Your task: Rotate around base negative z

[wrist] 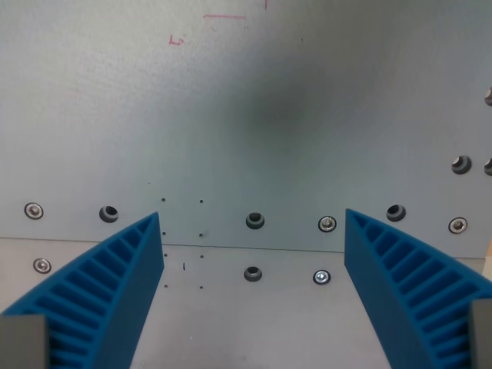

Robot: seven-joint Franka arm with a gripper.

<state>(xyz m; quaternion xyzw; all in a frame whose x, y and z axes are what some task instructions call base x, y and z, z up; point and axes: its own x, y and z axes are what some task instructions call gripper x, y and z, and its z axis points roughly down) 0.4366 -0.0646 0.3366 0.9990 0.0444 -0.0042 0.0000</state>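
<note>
Wrist view looking down on a grey metal table surface [254,115]. The gripper [254,231] stands with its jaws spread wide apart and nothing between them; its two blue ribbed fingers [108,284] enter from the lower corners of the frame, one on the wrist view's left and one on the wrist view's right, their tips pointing up toward the middle of the picture. No separate object to be handled appears; the gripper itself, hanging above the plate, is the only moving part shown. A thin horizontal seam [254,247] runs across the surface just below the fingertips, dividing an upper panel from a lower one. Above the seam lies a row of fasteners: bright screw heads [327,224], and dark empty bolt holes [254,221] at intervals. Below the seam a second, shorter row repeats the pattern. Further holes sit at the right edge [460,164]. Faint red pen marks [176,39] are drawn near the top of the frame, left of centre. A soft dark shadow [280,115] falls across the middle of the upper panel.
</note>
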